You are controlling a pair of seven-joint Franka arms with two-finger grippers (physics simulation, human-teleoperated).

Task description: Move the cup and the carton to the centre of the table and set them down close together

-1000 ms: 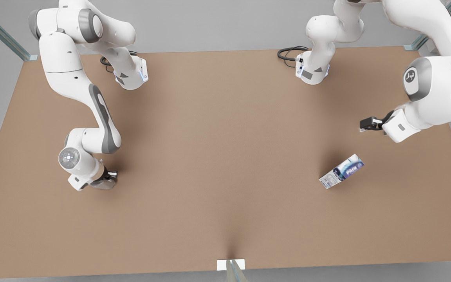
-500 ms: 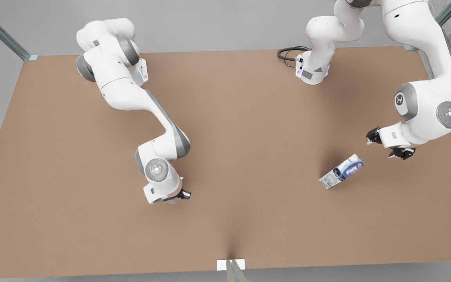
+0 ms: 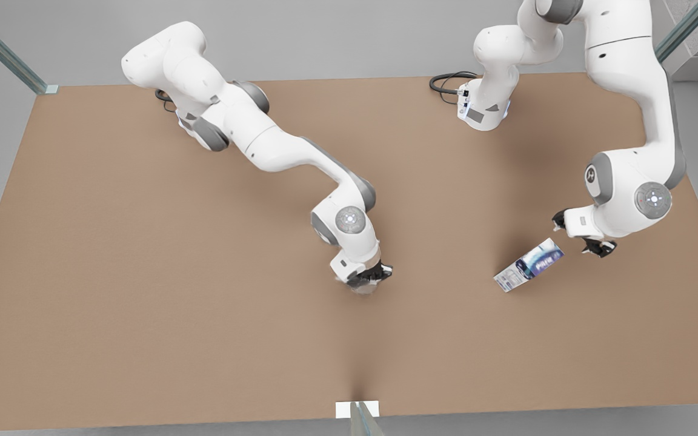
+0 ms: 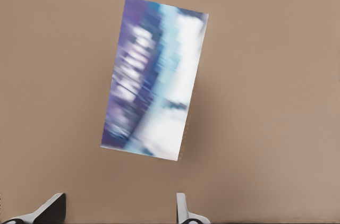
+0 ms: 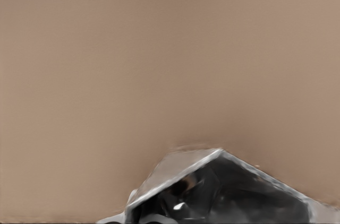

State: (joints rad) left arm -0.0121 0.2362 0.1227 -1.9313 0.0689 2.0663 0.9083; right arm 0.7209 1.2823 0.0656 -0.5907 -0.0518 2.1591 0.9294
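Observation:
The white and blue carton (image 3: 529, 264) lies flat on the brown table (image 3: 143, 272) toward the front view's right. In the left wrist view the carton (image 4: 154, 78) lies just ahead of my left gripper (image 4: 117, 210), which is open. In the front view that left gripper (image 3: 578, 235) hovers just beyond the carton's far end, apart from it. My right gripper (image 3: 372, 277) is near the table's centre, shut on the silver cup (image 3: 363, 286). The cup's faceted rim (image 5: 223, 192) shows close up in the right wrist view, over bare tabletop.
Both arm bases stand at the table's far edge, with black cables (image 3: 446, 82) beside them. A small white marker (image 3: 357, 409) sits at the middle of the near edge. Glass posts stand at the far corners.
The right arm has swept from the front view's left to the table's centre, carrying the cup. The left gripper has come down and closer to the carton. The carton has not moved.

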